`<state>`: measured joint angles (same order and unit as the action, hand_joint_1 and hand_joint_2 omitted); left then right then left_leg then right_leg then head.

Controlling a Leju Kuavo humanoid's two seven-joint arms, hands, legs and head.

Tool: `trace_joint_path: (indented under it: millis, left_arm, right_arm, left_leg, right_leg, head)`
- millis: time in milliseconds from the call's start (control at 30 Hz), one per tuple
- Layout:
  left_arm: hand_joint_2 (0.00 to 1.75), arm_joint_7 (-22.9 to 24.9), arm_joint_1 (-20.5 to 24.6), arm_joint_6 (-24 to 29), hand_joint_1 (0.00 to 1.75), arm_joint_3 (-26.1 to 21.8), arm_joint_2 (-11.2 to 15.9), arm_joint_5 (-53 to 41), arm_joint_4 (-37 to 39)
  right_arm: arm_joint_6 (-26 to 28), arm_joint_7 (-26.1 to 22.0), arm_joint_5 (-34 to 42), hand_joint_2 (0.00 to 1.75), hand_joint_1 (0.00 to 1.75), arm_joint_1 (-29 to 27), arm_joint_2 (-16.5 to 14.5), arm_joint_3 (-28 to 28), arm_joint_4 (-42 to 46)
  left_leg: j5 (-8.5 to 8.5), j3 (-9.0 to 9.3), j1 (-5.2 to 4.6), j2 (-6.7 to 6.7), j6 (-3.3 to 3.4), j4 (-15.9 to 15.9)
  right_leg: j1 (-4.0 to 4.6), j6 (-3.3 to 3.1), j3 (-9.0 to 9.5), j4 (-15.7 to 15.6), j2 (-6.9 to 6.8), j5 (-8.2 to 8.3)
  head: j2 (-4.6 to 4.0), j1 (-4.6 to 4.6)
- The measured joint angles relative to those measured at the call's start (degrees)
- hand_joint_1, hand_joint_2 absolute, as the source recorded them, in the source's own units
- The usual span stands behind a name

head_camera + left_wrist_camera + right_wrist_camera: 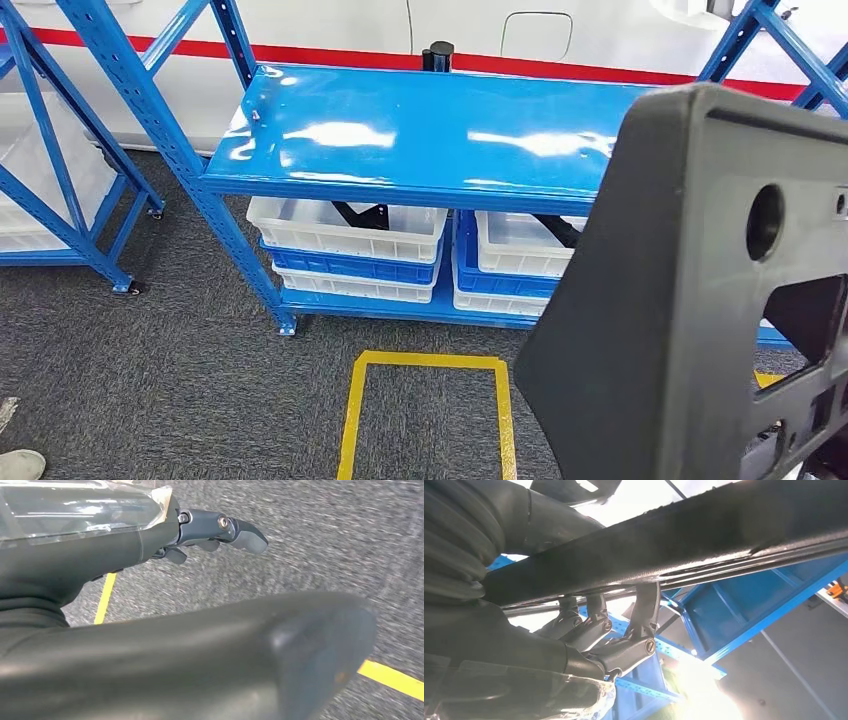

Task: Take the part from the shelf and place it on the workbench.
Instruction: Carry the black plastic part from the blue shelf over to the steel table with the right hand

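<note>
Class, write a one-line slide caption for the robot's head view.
A large dark grey plastic part is held up close before a glossy blue shelf with white bins stacked beneath it.

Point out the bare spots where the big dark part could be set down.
The blue shelf top is bare across nearly its whole width, bordered by the white wall behind and blue uprights either side; only a small black post stands at its back edge. Underneath it is crowded: white bins stacked on blue ones. The dark part, held by the right hand, hides the shelf's right end.

Dark part (680, 300) looms near, before the blue shelf (420, 135).
</note>
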<state>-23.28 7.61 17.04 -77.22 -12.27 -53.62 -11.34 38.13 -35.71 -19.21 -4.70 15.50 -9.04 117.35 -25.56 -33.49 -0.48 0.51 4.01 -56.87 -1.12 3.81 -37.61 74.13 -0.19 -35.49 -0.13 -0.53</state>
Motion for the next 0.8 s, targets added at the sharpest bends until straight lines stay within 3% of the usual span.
trace_joint_path:
  millis: [33,100,167,233,300,333,400,433,467,500,533,600,667,700,733,800]
  left_arm:
    - [0.00,0.0,0.0,0.1,0.00,0.0,0.0,0.0,0.0]
    - [0.00,0.0,0.0,0.2,0.00,0.0,0.0,0.1,0.0]
    - [0.00,0.0,0.0,0.4,0.00,0.0,0.0,0.2,0.0]
    - [0.00,0.0,0.0,0.6,0.00,0.0,0.0,0.3,0.0]
    - [0.00,0.1,0.0,0.8,0.00,0.0,0.1,0.4,0.0]
    - [0.00,0.1,-0.1,0.8,0.00,0.0,0.1,0.4,0.0]
    - [0.00,0.1,-0.1,0.9,0.00,0.0,0.1,0.4,0.0]
    - [0.00,0.1,-0.1,0.9,0.00,0.0,0.1,0.4,0.0]
    - [0.00,0.1,-0.1,0.9,0.00,0.0,0.1,0.4,0.0]
    - [0.00,0.1,-0.1,0.9,0.00,0.0,0.1,0.4,0.0]
    - [0.00,0.1,-0.1,0.9,0.00,0.0,0.1,0.4,0.0]
    - [0.00,0.1,-0.1,0.9,0.00,0.0,0.1,0.4,0.0]
    - [0.00,0.1,0.0,0.9,0.00,0.0,0.1,0.4,0.0]
    - [0.00,0.1,0.1,0.9,0.00,0.0,0.2,0.4,0.0]
    - [0.00,0.1,0.1,0.9,0.00,0.0,0.2,0.4,0.0]
    - [0.00,0.1,0.1,0.8,0.00,0.0,0.2,0.4,0.0]
  right_arm:
    - [-0.2,0.1,0.0,1.75,1.75,0.1,0.0,0.0,-0.1]
    - [-0.6,0.3,-0.1,1.75,1.75,0.5,-0.1,0.1,-0.4]
    - [-0.8,0.4,-0.2,1.75,1.75,1.2,-0.1,0.2,-0.6]
    - [-0.9,0.5,-0.4,1.75,1.75,1.7,-0.2,0.4,-0.8]
    - [-1.1,0.6,-0.5,1.75,1.75,2.0,-0.3,0.5,-1.2]
    - [-1.2,0.6,-0.6,1.75,1.75,2.1,-0.4,0.6,-1.3]
    - [-1.3,0.7,-0.7,1.75,1.75,2.3,-0.5,0.7,-1.5]
    - [-1.4,0.8,-0.7,1.75,1.75,2.4,-0.6,0.7,-1.5]
    - [-1.4,0.9,-0.7,1.75,1.75,2.4,-0.7,0.8,-1.6]
    - [-1.5,1.1,-0.7,1.75,1.75,2.5,-0.8,0.8,-1.7]
    - [-1.7,1.2,-0.7,1.75,1.75,2.5,-0.8,0.8,-1.8]
    - [-2.1,1.4,-0.5,1.75,1.75,2.5,-0.8,0.9,-2.1]
    - [-2.5,1.6,-0.2,1.75,1.75,2.6,-0.9,0.9,-2.3]
    - [-2.6,1.7,0.0,1.75,1.75,2.7,-0.9,1.0,-2.5]
    - [-2.7,1.7,0.1,1.75,1.75,2.9,-0.9,1.0,-2.6]
    - [-2.9,1.7,0.4,1.75,1.75,3.0,-0.8,1.0,-2.9]
  left_leg:
    - [0.61,-0.83,-0.01,0.05,-0.09,-0.1]
    - [1.75,-2.37,0.00,0.07,-0.45,-0.4]
    - [2.73,-3.41,-0.16,0.01,-0.99,-0.9]
    - [3.81,-3.88,-0.37,-0.06,-1.46,-1.0]
    - [4.20,-4.32,-0.36,-0.21,-1.95,-1.1]
    - [2.79,-4.77,-0.25,-0.32,-2.30,-2.1]
    - [-2.83,-6.20,0.07,-0.50,-2.97,-7.1]
    - [-5.86,-7.01,0.20,-0.53,-3.22,-11.0]
    - [-7.56,-7.59,0.30,-0.54,-3.37,-14.6]
    - [-7.94,-7.64,0.40,-0.55,-3.46,-17.2]
    - [-7.02,-6.80,0.50,-0.56,-3.47,-17.8]
    - [-4.16,-2.31,0.63,-0.62,-3.24,-13.2]
    - [-3.94,3.05,0.55,-0.82,-2.82,-5.6]
    - [-4.39,4.51,0.38,-0.92,-2.58,-3.1]
    - [-4.76,4.98,0.19,-0.97,-2.35,-1.9]
    - [-4.07,4.22,0.09,-0.87,-1.62,-1.2]
  right_leg:
    - [-0.02,0.69,1.18,-0.2,0.00,1.13]
    - [-0.13,1.79,6.19,-6.3,0.00,3.98]
    - [0.05,1.43,12.00,-15.2,0.06,3.93]
    - [0.43,0.50,14.01,-19.2,0.15,2.96]
    - [0.09,-0.42,12.92,-19.0,0.04,3.55]
    - [-0.11,-1.06,12.33,-18.8,-0.07,4.08]
    - [-0.31,-2.16,11.08,-18.7,-0.26,5.35]
    - [-0.19,-2.51,10.33,-18.6,-0.30,6.00]
    - [-0.08,-2.59,9.57,-18.4,-0.34,6.58]
    - [0.00,-2.56,8.71,-18.1,-0.37,7.12]
    - [0.04,-2.45,7.74,-17.7,-0.38,7.56]
    - [0.05,-2.13,6.04,-16.7,-0.37,8.13]
    - [0.21,-1.56,4.96,-15.9,-0.38,8.61]
    - [0.26,-1.15,4.65,-15.8,-0.42,8.96]
    - [0.25,-0.70,4.34,-15.8,-0.47,9.41]
    - [0.19,0.12,3.51,-15.8,-0.54,10.19]
  head:
    - [0.00,-0.01]
    - [0.00,-0.02]
    - [0.00,0.02]
    - [0.00,0.07]
    - [0.00,0.11]
    - [0.00,0.17]
    - [0.00,0.33]
    - [0.00,0.39]
    - [0.00,0.41]
    - [0.00,0.39]
    - [0.00,0.41]
    - [0.00,0.43]
    - [0.00,0.37]
    - [0.00,0.32]
    - [0.00,0.30]
    - [0.00,0.25]
